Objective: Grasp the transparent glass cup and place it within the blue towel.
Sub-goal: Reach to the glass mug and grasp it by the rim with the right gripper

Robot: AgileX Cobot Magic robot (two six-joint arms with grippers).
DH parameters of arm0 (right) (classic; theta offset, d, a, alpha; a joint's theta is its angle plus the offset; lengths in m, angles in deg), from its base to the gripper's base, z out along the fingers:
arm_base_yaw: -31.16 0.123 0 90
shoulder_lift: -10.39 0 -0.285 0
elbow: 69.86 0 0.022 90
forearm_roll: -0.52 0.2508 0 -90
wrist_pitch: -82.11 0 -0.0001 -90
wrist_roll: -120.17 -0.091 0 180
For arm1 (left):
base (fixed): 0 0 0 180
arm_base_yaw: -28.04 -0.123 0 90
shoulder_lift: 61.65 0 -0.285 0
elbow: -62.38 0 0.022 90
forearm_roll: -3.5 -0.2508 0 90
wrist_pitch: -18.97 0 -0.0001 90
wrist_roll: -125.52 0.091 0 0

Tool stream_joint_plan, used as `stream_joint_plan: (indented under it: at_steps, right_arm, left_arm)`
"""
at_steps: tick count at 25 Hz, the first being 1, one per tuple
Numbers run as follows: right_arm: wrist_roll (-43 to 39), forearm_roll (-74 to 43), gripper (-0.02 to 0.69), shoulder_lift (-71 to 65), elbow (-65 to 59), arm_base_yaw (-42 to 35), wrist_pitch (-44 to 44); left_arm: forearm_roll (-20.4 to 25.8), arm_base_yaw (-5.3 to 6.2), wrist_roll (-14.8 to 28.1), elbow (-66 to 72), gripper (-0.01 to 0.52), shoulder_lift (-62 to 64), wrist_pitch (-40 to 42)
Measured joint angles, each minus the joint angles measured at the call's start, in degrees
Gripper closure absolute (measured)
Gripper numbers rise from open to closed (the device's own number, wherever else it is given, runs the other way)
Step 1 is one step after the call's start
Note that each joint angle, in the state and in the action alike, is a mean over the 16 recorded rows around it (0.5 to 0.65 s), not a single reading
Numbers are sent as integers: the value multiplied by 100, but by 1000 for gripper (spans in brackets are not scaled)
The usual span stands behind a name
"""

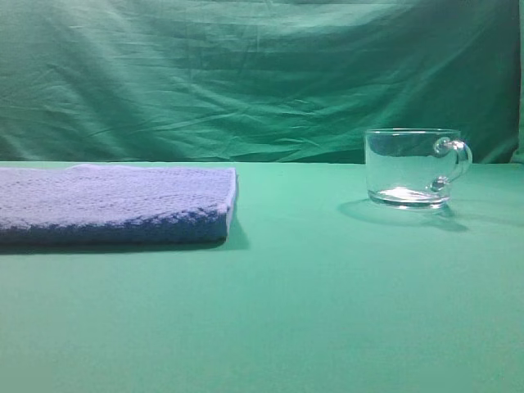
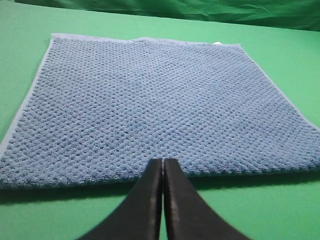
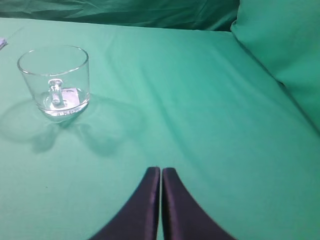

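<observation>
Right gripper point(image 3: 160, 172): jaws pressed together, empty.
Transparent glass cup point(image 3: 55, 82): upright at its 10 o'clock, well apart, handle facing it.
Nearer arm: right.
Blue towel point(image 1: 115, 205): far left.

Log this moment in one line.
clear glass mug: upright on table, untouched | light-blue terry towel: bare | both pincers: shut, empty

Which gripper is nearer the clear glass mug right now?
Right. The right gripper, shut, has the clear glass mug ahead to its left. The left gripper, shut, faces the blue towel; no mug in its view.
</observation>
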Motion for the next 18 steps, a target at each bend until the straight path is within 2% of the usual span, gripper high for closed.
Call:
stream_joint_plan:
  at_steps: [10, 18]
  right_arm:
    - [292, 1063, 665, -341, 680, 0, 242]
    - [1042, 1481, 665, -1827, 1990, 0, -668]
  left_arm:
    - [0, 0, 0, 0, 514, 0, 0]
    - [0, 0, 0, 0, 514, 0, 0]
